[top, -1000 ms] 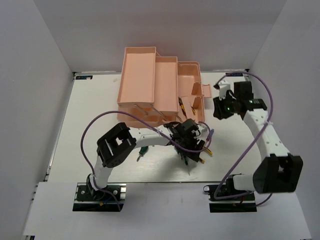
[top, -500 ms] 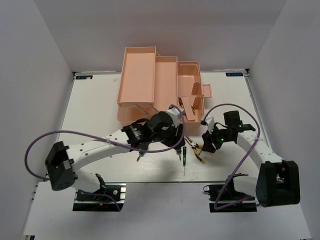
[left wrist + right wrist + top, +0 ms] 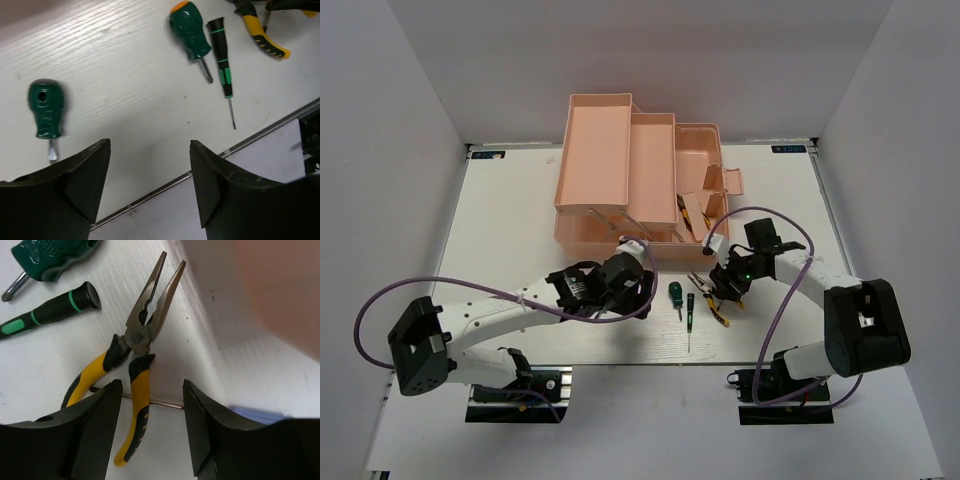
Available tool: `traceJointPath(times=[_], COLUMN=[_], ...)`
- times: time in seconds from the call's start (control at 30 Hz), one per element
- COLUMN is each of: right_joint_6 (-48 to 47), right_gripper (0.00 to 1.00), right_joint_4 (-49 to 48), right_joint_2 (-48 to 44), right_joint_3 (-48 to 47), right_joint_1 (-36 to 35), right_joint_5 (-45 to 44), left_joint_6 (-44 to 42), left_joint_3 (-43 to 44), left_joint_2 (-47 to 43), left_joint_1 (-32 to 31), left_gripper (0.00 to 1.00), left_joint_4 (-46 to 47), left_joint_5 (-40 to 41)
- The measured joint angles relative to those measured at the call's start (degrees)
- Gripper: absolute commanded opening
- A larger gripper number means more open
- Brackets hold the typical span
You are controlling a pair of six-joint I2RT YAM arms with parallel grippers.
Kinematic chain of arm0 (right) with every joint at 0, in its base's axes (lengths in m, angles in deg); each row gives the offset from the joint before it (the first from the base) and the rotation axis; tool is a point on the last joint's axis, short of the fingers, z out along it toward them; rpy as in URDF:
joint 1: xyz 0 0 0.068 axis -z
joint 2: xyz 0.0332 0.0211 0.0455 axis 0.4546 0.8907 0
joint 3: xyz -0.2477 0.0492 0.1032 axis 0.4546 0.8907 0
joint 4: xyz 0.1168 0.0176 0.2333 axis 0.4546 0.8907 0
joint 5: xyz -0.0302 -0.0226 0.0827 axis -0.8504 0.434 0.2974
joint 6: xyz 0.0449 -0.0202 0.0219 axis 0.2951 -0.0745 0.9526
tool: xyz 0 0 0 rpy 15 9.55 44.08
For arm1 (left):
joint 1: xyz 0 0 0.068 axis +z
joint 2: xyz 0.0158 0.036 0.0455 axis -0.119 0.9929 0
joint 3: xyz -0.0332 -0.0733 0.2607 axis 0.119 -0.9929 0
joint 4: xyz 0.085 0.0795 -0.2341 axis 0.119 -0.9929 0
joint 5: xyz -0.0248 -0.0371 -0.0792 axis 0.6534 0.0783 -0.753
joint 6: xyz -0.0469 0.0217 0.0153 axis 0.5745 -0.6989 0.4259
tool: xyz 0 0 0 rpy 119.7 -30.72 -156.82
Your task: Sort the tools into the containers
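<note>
Top view first: the salmon-pink toolbox (image 3: 620, 170) stands open at the far side of the table (image 3: 500, 250). The left gripper (image 3: 632, 290) is raised in front of it. The right gripper (image 3: 723, 287) is down over the yellow-handled pliers (image 3: 712, 300). Between the two grippers lie the orange-capped stubby screwdriver (image 3: 674, 294) and the long thin screwdriver (image 3: 688, 312), side by side. A second pair of pliers (image 3: 686, 212) rests in the toolbox's lower right compartment. From up here I cannot tell how either claw stands.

Over to the left wrist: the fingers (image 3: 85, 180) are spread wide with bare table between them, gripping nothing. The plain green stubby screwdriver (image 3: 46, 112) lies just outside the left-hand finger, blade toward it, close but apart. The orange-capped one and the thin one lie farther ahead, off to the right.

Right wrist now: the claw is spread here too. The pliers lie straight ahead, nose pointing away toward the toolbox wall. One yellow handle runs down into the gap between the fingers (image 3: 95, 430). The other slips behind the left-hand finger. Whether anything touches, I cannot tell.
</note>
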Motion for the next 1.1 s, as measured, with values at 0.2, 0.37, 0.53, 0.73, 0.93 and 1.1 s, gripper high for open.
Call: traceJointPath(times=[0.2,0.37,0.53,0.73,0.93,1.1], right_joint_6=[-1.5,-1.8,-1.5,4.4,13.6,19.8], right_gripper=[0.11,0.0,0.0,0.0,0.0,0.0], right_joint_4=[-2.2,2.0,13.4,17.2,9.3,4.1], right_joint_2=[1.5,-0.2,-8.4,-17.9,-10.3,9.2], right_joint_3=[0.6,-0.2,-7.2,-20.9,-27.1,-38.1], right_joint_1=[-2.3,-2.3,-1.9,-1.9,-2.3,-3.1], right_joint_5=[-2.1,-1.4,4.0,7.7,-0.2,-7.8], left_joint_6=[2.7,2.8,2.5,0.2,-2.5,-3.9], left_joint_3=[0.0,-1.3,-4.4,-7.5,-7.5,-7.5], left_joint_2=[-1.3,-1.2,0.3,0.3,3.5,7.0], left_joint_1=[0.1,1.2,3.7,6.7,8.2,9.2], left_gripper=[0.81,0.82,0.82,0.82,0.82,0.79], left_joint_4=[-5.0,-6.7,-6.2,-3.8,-0.1,0.8], left_joint_5=[8.0,13.3,15.3,15.1,15.0,14.9])
